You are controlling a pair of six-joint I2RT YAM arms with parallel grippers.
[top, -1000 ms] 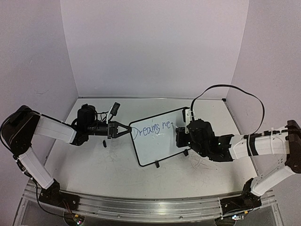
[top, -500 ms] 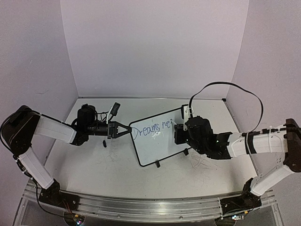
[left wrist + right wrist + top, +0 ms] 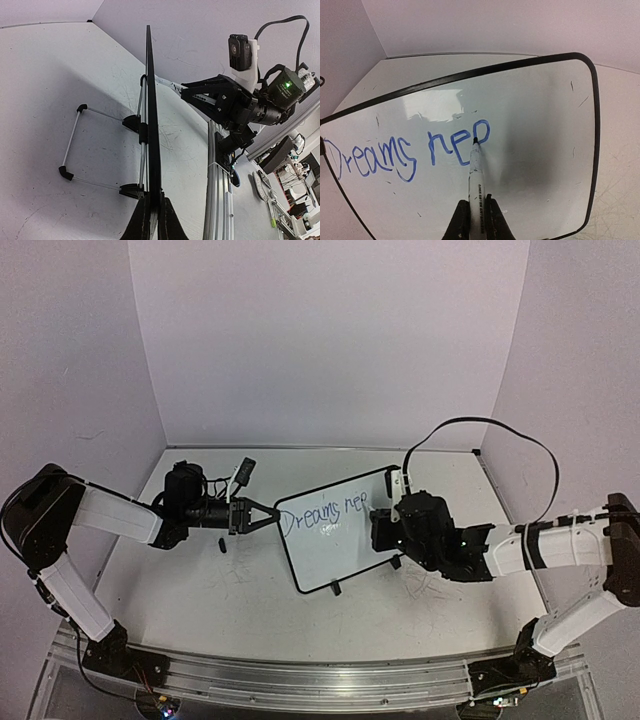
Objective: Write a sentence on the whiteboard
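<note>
The whiteboard [image 3: 340, 552] stood propped at a slant on the bench [image 3: 200, 590], roughly midway between the two arms, its face turned toward the right arm. From the left wrist camera it appeared edge-on, with a thin wire stand [image 3: 75, 134] behind it resting on the bench. Two small black feet [image 3: 334, 590] touched the bench along the board's lower edge.

The left fingers [image 3: 141, 224] were pressed together on the board's black frame, pinching its left edge from either side. The right fingers [image 3: 461, 222] were closed around the barrel of a white marker [image 3: 475, 175], which pointed straight out from between them at the board.

The sentence [image 3: 323, 514] ran in blue across the upper half of the board, slanting slightly upward to the right. It read "Dreams", then a gap, then three letters that looked like "nep" or "nee". The marker's dark tip touched the board at the left side of the last letter. The lower half of the board carried only a few tiny specks.
</note>
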